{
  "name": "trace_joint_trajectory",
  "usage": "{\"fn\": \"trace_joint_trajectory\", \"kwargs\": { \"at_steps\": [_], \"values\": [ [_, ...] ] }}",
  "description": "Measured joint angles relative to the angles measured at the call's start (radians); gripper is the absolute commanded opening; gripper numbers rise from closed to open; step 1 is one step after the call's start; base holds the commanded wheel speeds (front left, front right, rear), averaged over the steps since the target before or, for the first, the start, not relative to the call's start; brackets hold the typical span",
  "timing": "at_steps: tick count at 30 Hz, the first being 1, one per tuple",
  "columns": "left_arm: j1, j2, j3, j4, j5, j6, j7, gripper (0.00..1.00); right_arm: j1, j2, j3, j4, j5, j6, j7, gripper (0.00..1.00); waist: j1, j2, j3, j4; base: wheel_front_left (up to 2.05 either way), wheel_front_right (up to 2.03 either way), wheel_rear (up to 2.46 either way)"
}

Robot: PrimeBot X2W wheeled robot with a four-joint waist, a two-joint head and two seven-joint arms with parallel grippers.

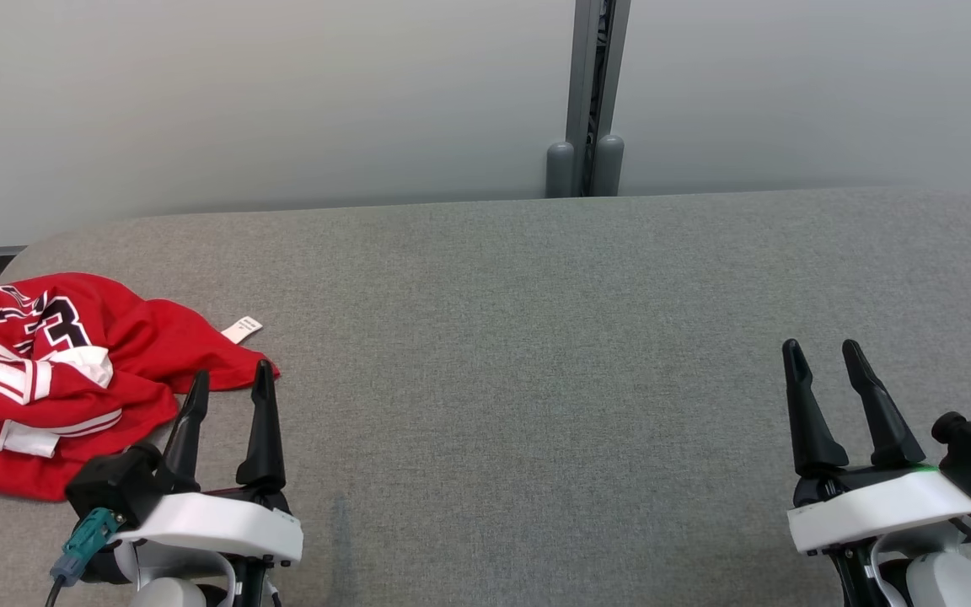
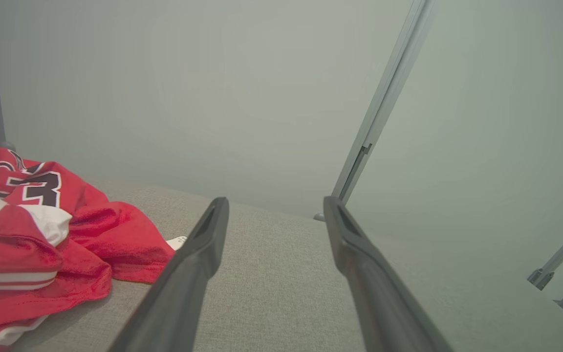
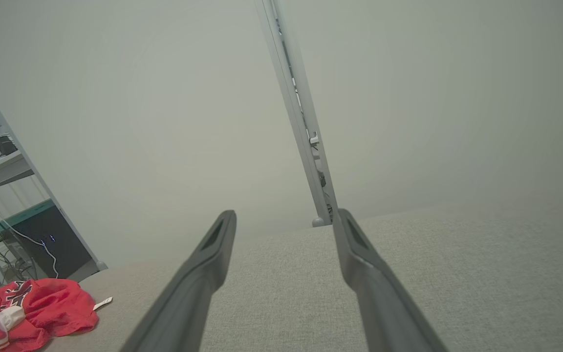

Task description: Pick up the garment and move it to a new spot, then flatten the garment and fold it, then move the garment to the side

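The garment (image 1: 72,371) is a red jersey with white stripes and dark numerals, crumpled at the left edge of the grey table (image 1: 536,337). A white label (image 1: 241,329) sticks out from its right side. My left gripper (image 1: 230,379) stands open just right of the heap's near corner, nothing between its fingers. In the left wrist view the garment (image 2: 42,234) lies left of the open left gripper (image 2: 274,208). My right gripper (image 1: 823,350) is open at the lower right, far from the garment. The right wrist view shows the garment (image 3: 32,313) at the lower left of the right gripper (image 3: 286,217).
Pale partition panels with a grey post (image 1: 591,93) stand right behind the table's far edge. A shelf with cables and a dark box (image 3: 12,215) stands beyond the table's left end.
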State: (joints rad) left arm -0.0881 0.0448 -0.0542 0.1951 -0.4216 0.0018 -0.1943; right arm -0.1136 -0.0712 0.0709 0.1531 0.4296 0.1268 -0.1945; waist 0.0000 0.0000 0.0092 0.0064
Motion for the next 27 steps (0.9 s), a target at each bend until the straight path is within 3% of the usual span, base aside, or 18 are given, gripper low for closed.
{"fn": "trace_joint_trajectory", "kwargs": {
  "at_steps": [27],
  "values": [
    [0.02, 0.002, -0.026, -0.042, 0.193, 0.026, -0.053, 1.0, 0.013, 0.004, -0.003, -0.026, -0.198, 0.001, -0.053, 1.0, 0.0001, 0.0, -0.002, 0.002, 0.0, 0.0, 0.0]
  ]
}}
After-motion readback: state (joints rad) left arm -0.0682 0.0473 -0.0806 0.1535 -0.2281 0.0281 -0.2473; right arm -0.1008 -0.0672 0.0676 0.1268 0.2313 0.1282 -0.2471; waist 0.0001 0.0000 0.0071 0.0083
